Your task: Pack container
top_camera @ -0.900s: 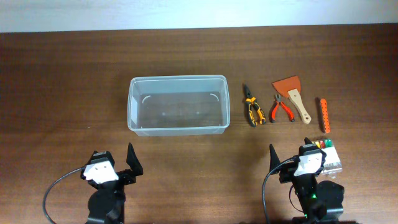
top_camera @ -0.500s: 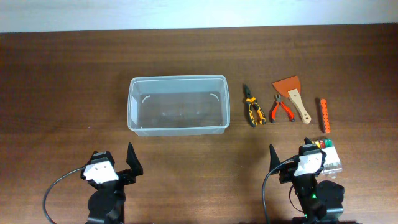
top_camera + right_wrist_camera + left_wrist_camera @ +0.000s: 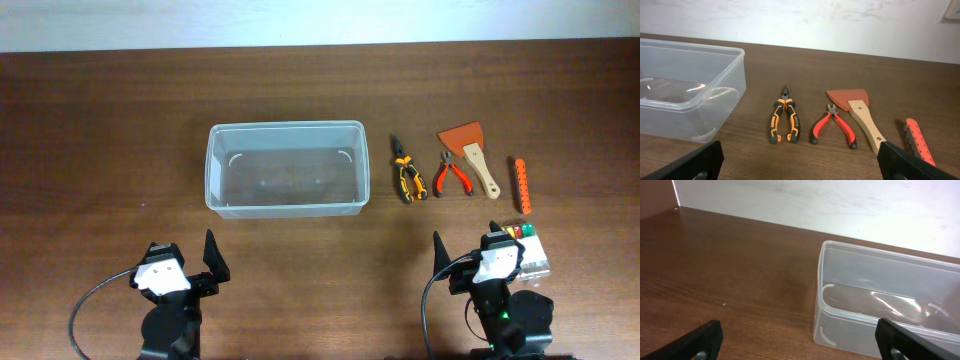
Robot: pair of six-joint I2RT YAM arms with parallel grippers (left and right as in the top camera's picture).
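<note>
**While both grippers hang spread, tools lie outside the container**

With its fingers wide apart and holding nothing, the left gripper (image 3: pixel 797 332) faces the clear plastic container (image 3: pixel 286 168), which sits ahead of it and well apart on the brown wood-grain table (image 3: pixel 100 120). The right gripper (image 3: pixel 800 152) is equally spread and holds nothing, with the container ahead and off to its left.

Past the container's right short wall lies a row of tools, nearest first:
- yellow-and-black long-nose pliers (image 3: pixel 403 170)
- red-handled cutters (image 3: pixel 453 175)
- a scraper (image 3: pixel 473 155) with an orange blade and a pale wooden handle
- an orange toothed strip (image 3: pixel 521 185)

Only the overhead view shows the small clear case of coloured bits (image 3: pixel 532 252), farthest from the container and tucked against the right arm. The left wrist view shows the container's rounded corners, thin glossy walls and bare floor. The right wrist view shows the pliers' handles slightly open.
</note>
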